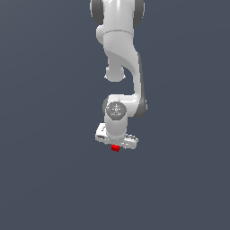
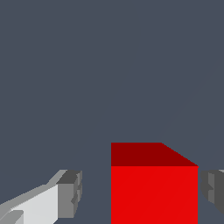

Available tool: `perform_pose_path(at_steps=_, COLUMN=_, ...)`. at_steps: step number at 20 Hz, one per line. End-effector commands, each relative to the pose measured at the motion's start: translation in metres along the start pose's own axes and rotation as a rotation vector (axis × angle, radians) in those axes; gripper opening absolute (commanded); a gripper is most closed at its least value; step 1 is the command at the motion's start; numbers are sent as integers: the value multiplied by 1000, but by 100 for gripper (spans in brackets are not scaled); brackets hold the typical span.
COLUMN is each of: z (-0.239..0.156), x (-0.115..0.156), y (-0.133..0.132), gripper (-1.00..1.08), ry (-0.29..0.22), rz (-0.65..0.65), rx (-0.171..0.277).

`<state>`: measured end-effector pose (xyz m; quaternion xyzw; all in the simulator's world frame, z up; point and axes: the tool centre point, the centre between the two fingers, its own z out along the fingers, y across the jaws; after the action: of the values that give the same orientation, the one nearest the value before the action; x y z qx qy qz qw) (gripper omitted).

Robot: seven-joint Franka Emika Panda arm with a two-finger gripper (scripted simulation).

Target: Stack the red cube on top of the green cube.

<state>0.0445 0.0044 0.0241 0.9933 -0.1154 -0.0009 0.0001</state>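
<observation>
in the exterior view the white robot arm [image 1: 120, 58] comes down from the top centre of the frame over a flat, dark grey-blue floor [image 1: 45, 179]; its upper links run off the top edge, a round joint sits a little above the middle, and the gripper [image 1: 116, 144] hangs just below the middle of the frame, tilted so that the end toward the exterior view's right sits lower; the red cube [image 1: 115, 148] shows as a tiny bright red patch directly under the gripper body, near the centre of the frame and just below it, mostly hidden by the hand above it; in the wrist view the red cube [image 2: 154, 188] fills the lower right part of the picture, its bright front face cut off by the bottom edge and a darker red top face above it; one grey fingertip [image 2: 70, 192] stands in the lower left, with a clear gap of floor between it and the cube; the other fingertip [image 2: 212, 188] sits at the right edge, just beside the cube's side, and whether it touches cannot be told; the jaws stand apart with the cube between them, nearer the right-edge finger, so the gripper [image 2: 141, 192] is spread and not clamped on anything; the green cube cannot be seen in either view.
</observation>
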Motion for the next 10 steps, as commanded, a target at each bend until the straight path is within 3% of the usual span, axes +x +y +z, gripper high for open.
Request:
perform_pose_path(at_steps=1, z=4, x=1, y=0, gripper=100, ry=2, rz=0, rx=0)
perform_pose_path(at_steps=3, z=4, x=2, y=0, gripper=100, ry=2, rz=0, rx=0)
perform_pose_path(at_steps=4, z=4, x=2, y=0, gripper=-100, ry=2, rz=0, rx=0)
perform_pose_path(at_steps=10, z=4, x=2, y=0, gripper=-100, ry=2, rz=0, rx=0)
